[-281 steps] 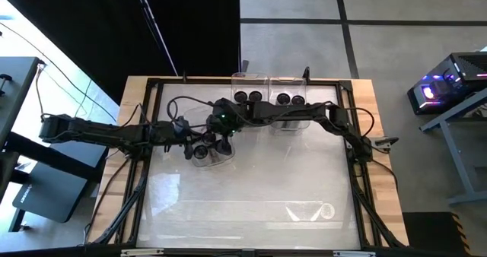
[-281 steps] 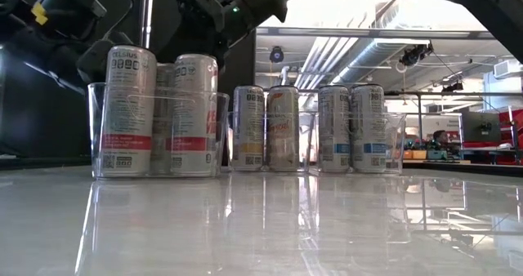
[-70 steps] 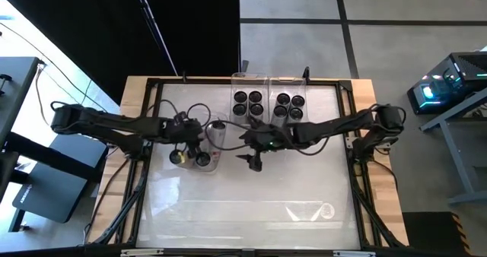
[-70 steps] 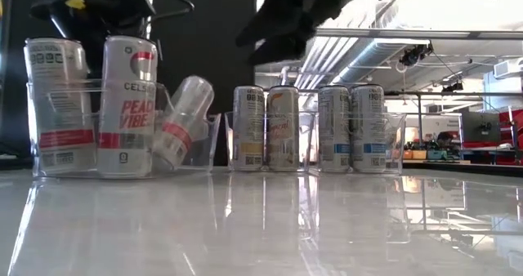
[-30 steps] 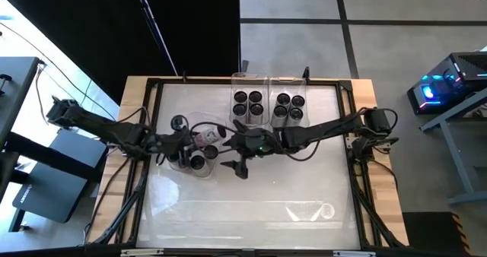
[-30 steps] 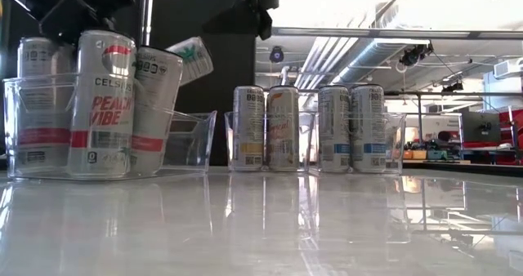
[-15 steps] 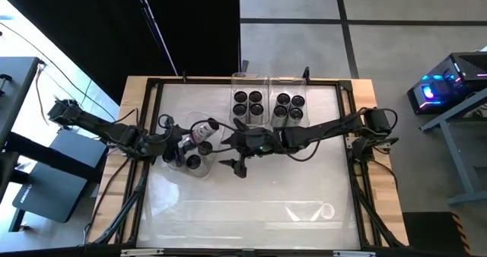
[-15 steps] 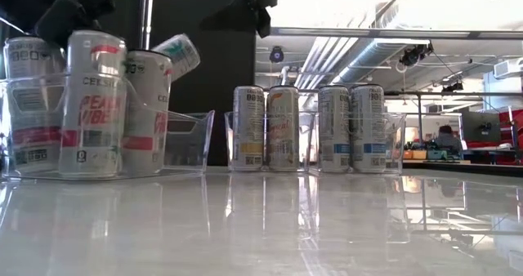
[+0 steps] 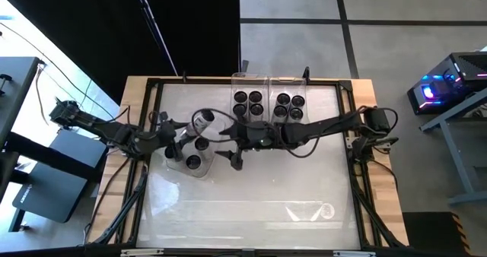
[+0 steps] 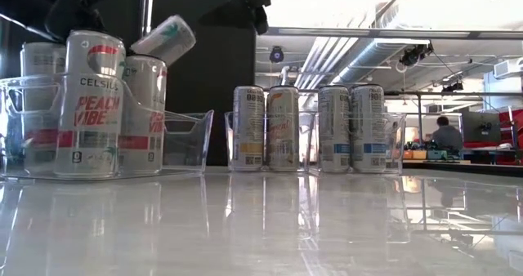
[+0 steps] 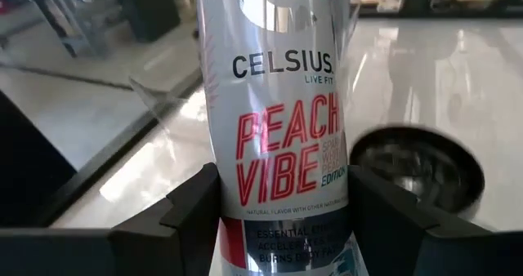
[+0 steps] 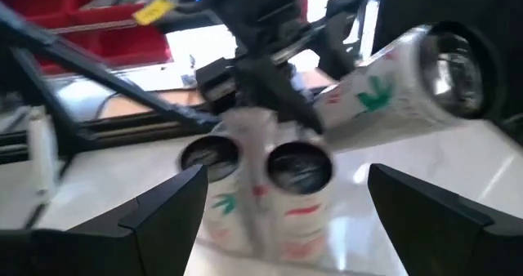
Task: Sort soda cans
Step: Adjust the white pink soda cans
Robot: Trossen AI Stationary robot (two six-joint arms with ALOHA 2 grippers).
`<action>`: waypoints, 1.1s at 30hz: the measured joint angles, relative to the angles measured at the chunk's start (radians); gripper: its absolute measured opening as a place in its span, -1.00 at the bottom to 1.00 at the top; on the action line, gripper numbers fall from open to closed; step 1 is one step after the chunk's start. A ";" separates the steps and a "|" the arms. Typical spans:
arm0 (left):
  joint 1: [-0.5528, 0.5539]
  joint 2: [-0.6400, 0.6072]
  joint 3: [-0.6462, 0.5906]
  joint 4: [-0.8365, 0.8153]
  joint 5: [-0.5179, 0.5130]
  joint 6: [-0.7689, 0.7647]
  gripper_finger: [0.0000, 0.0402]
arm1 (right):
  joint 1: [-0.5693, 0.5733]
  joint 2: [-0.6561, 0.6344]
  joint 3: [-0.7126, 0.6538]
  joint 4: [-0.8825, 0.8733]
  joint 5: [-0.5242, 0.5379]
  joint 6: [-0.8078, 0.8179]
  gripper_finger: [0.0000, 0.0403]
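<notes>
A soda can [image 11: 282, 145] printed "Peach Vibe" hangs tilted above the left clear bin [image 9: 199, 168], with my left gripper [image 9: 189, 130] shut on it. It also shows in the low view as the tilted can [image 10: 163, 39]. Three more cans [image 10: 90, 104] stand upright in that bin. My right gripper [image 9: 231, 158] hovers open just right of the bin, nothing between its fingers [image 12: 163, 211]. Two far bins [image 9: 236, 78] hold several upright cans [image 9: 249, 103]. My left gripper pinches the can's lower body [image 11: 282, 227] between its two fingers [image 11: 192, 207], one on each side wall. The can is lifted clear above the bin's standing cans. It lies strongly tilted, its free end [image 9: 205, 118] raised toward the table's far right.
The left bin's right half [image 10: 186, 141] holds standing cans. The glossy table top [image 9: 259, 204] stretches open toward the near edge. Black frame rails [image 9: 152, 82] run round the table. A person [image 10: 448, 133] shows far off in the room behind.
My left gripper has carried the can upward and a little toward the table's far left. The can has tipped back up a little, further from level. The bin and its standing cans have stayed put.
</notes>
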 joint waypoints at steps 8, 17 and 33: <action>0.000 -0.018 0.000 0.128 -0.021 0.166 0.07 | -0.055 0.000 0.000 0.092 -0.005 -0.056 0.66; 0.000 -0.018 0.001 0.229 -0.036 0.297 0.07 | -0.122 0.000 0.071 0.022 -0.042 -0.018 0.67; -0.002 -0.009 0.002 0.297 -0.041 0.356 0.07 | -0.134 0.059 0.103 0.162 -0.076 -0.072 0.86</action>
